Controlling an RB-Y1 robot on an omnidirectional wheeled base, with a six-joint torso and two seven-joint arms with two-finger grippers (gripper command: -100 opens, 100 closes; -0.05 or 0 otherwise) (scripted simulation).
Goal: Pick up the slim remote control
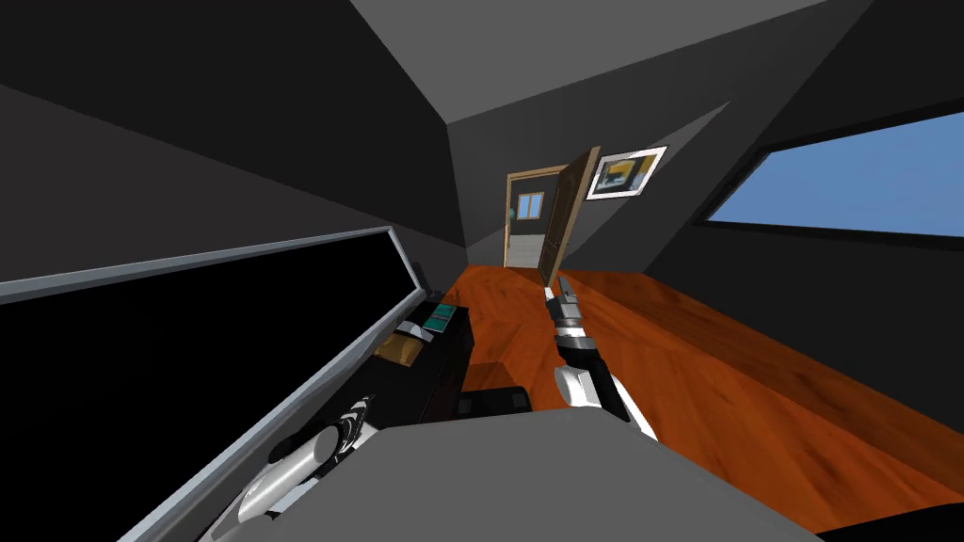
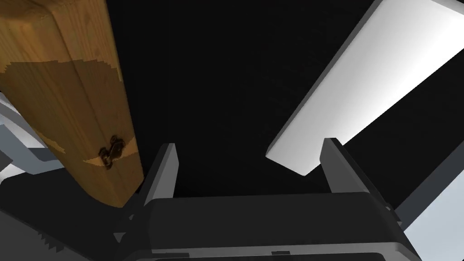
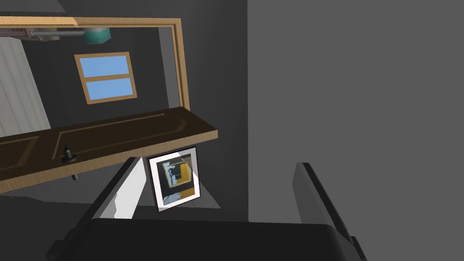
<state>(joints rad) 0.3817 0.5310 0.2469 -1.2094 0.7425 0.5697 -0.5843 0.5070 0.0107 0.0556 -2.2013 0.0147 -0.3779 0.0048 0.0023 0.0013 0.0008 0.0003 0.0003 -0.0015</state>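
Left gripper (image 2: 250, 147): wide open, low over a dark top (image 2: 217, 90).
Remote (image 2: 362, 77): white slab; its near end sits just inside the gap, close by one finger.
Axis: slants away past that finger, not centred.
Box (image 2: 68, 90): wooden, beside the other finger.
Nearer arm: left; right gripper (image 1: 563, 287) is open and well apart.
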